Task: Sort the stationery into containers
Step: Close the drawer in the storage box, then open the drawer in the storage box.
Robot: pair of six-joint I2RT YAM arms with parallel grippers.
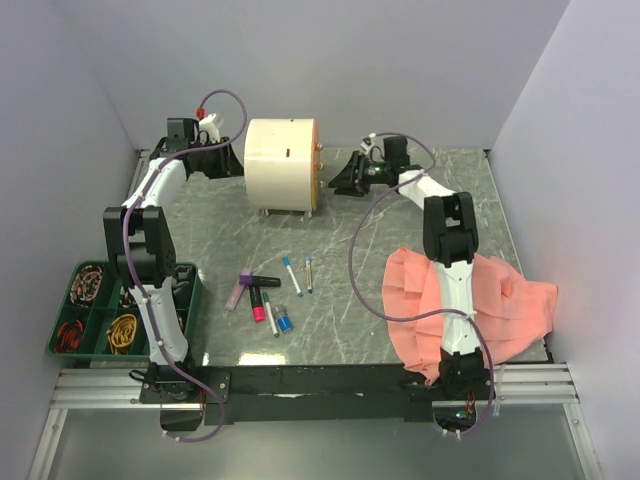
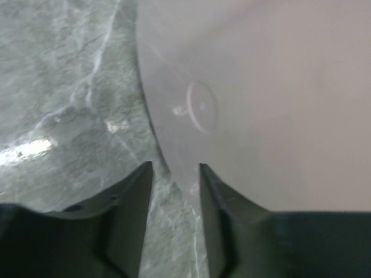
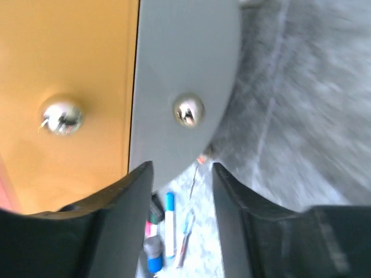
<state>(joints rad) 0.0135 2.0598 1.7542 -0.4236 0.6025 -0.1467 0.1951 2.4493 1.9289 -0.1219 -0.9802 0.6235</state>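
Marble tabletop — blue-capped pens lengthwise near-to-far

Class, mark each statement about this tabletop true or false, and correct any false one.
1. The pens lie on the table, outside the cabinet. True.
2. The right gripper holds a pen. False: it is open and empty, facing a knob on the cabinet.
3. The cabinet stands between the left gripper and the right gripper. True.
4. The green tray sits beside the right arm. False: it sits beside the left arm.
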